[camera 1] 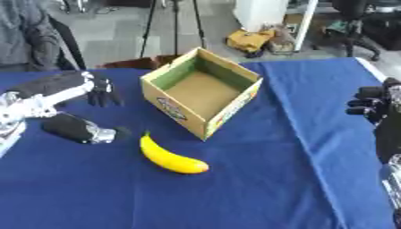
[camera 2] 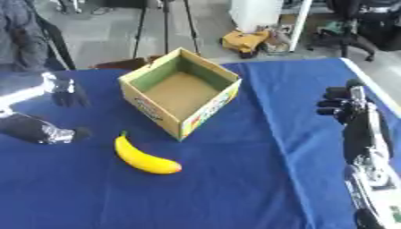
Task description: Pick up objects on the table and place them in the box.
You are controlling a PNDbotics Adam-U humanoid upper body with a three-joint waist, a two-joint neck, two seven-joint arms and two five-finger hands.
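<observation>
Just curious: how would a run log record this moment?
banana: on table | box: empty | left hand: holds nothing | right hand: holds nothing

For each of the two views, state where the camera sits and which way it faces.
Left eye view: in the head, looking down at the blue table; left hand at left, right hand at the right edge.
Right eye view: beside it, facing the same way; more of the right arm shows.
Both share the open box and the banana lying before it.
</observation>
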